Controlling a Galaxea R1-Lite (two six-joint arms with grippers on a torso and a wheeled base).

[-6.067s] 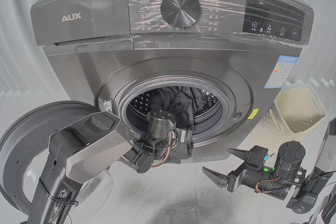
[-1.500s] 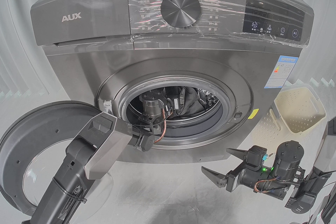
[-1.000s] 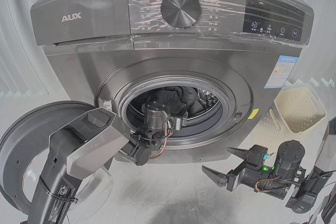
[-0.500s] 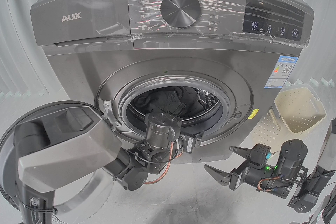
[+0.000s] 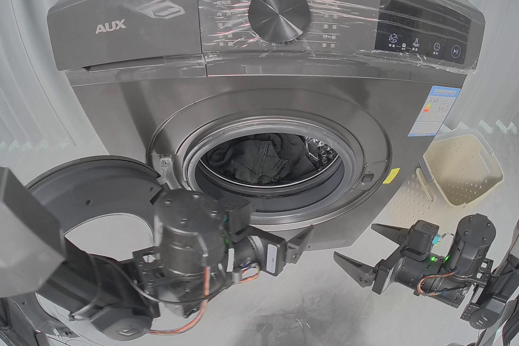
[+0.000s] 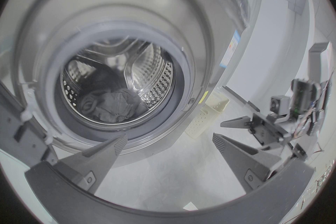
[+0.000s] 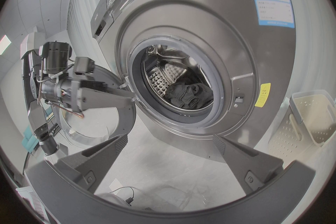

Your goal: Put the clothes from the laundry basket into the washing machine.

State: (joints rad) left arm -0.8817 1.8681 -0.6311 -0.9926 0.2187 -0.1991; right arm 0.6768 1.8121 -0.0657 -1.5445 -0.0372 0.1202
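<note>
The left gripper (image 6: 167,139) hangs with its fingers spread wide apart, just in front of the washing machine (image 5: 270,93) and below its round opening. The right gripper (image 5: 354,241), fingers also apart, sits before the machine's lower right corner. Dark clothes (image 5: 259,158) lie bunched inside the machine's drum. The door (image 5: 97,185) stands swung open on the machine's left, and the laundry basket (image 5: 462,168) stands upright beside its right flank.

Head cam high, wrist cams low, all face washer (image 5: 135,98).

Lettering (image 5: 110,26), blue label (image 5: 441,110) on washing machine (image 5: 135,98)
</note>
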